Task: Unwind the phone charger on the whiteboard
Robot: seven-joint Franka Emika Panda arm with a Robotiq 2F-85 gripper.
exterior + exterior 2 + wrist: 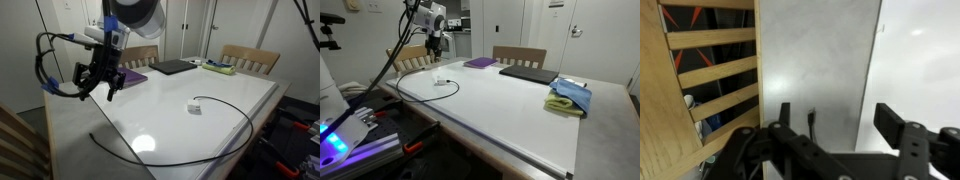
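Note:
The whiteboard (190, 125) covers most of the table in both exterior views (510, 115); its edge shows in the wrist view (920, 60). The phone charger (235, 135) is a thin black cable lying in a wide loop on the board, with its white-grey plug block (194, 108) near the middle. It also shows in an exterior view (418, 95) with the block (440, 81). One cable end (93, 134) lies at the board's edge. My gripper (100, 82) (433, 43) is open and empty, hovering above that end. In the wrist view the cable tip (811, 124) lies on grey tabletop between the fingers (840, 120).
A purple book (128, 75), a dark flat laptop-like slab (172, 67) and a blue-green cloth (570, 97) lie at the board's far side. Wooden chairs (250, 58) stand round the table; one chair back (700, 80) is close beside the gripper.

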